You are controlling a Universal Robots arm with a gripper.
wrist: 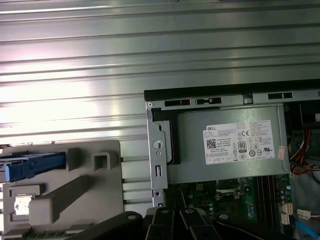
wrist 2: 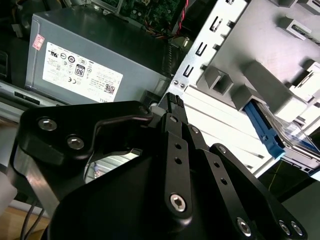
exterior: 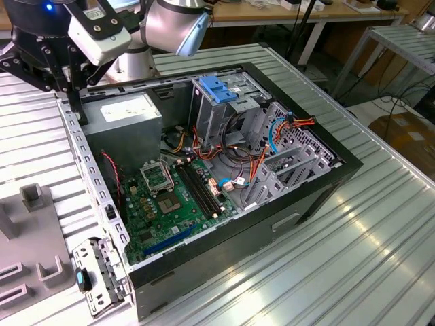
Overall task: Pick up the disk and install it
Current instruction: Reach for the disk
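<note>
The disk (wrist: 35,166) lies in a grey plastic fixture (wrist: 85,190) on the ribbed metal table, beside the open computer case; its blue side rail faces the camera. In the second wrist view the disk (wrist 2: 270,134) rests at the fixture's (wrist 2: 260,45) far end. My gripper (exterior: 76,102) hangs over the case's rear corner by the power supply, well apart from the disk. Its black fingertips (wrist 2: 172,100) meet with nothing between them, so it is shut and empty.
The open case (exterior: 319,183) holds a grey power supply with a white sticker (exterior: 129,115), a motherboard (exterior: 170,197), loose cables and a metal drive cage with a blue latch (exterior: 221,92). The fixture (exterior: 34,238) sits at the exterior view's left.
</note>
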